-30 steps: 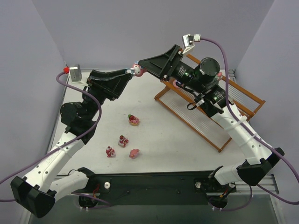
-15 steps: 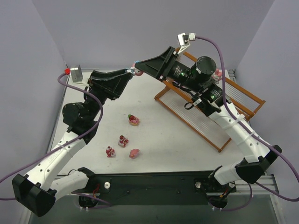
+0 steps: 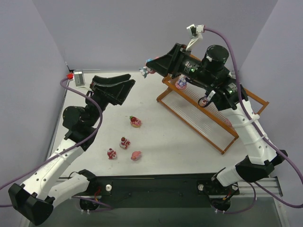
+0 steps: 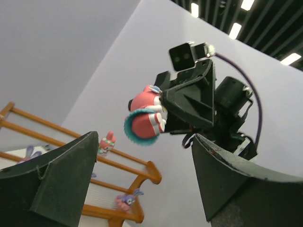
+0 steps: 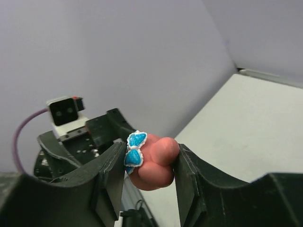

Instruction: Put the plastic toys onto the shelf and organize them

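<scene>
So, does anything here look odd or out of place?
Nothing broken. The right gripper holds a pink toy with a blue bow in mid-air, off the shelf. Four toys lie loose on the table; the pink one seems tipped on its side.

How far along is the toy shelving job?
Done: at least three toys sit on the shelf, going by the left wrist view. In hand: the right gripper is shut on a pink toy with a blue bow, held in the air near the shelf's end. The left gripper is open and empty. Left: four loose toys on the table, plus placing the held one.
</scene>
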You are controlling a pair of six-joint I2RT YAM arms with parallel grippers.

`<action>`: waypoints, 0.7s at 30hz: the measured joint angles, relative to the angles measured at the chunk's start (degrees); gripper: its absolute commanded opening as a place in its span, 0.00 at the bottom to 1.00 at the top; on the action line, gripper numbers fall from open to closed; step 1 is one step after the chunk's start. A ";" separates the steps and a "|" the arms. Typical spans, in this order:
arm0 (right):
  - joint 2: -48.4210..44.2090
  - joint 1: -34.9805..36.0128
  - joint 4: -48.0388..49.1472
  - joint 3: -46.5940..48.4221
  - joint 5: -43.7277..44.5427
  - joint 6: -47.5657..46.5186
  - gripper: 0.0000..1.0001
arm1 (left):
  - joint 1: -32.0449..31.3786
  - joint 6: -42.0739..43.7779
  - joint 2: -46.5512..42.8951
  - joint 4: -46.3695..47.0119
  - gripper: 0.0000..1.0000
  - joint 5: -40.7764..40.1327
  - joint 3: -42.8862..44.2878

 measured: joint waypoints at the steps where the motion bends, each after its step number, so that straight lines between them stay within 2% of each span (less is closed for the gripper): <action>1: 0.33 -1.18 -2.71 2.05 0.04 -2.43 0.00 | -0.02 0.83 -1.18 -2.14 0.93 -0.70 -0.15; 7: 0.87 -10.51 -17.57 10.73 1.46 -20.68 0.00 | -0.02 6.54 -10.19 -16.39 0.94 -5.70 -0.42; 12: 0.98 -13.60 -25.14 9.46 6.56 -36.35 0.00 | -0.02 10.19 -14.25 -25.46 0.94 -8.22 -0.42; 17: 3.48 -14.19 -28.04 6.84 14.53 -49.75 0.00 | -0.02 11.47 -14.25 -30.56 0.94 -8.44 -1.05; 21: 5.97 -15.43 -26.80 3.04 19.34 -58.25 0.00 | -0.02 11.47 -13.44 -32.11 0.94 -7.87 -2.73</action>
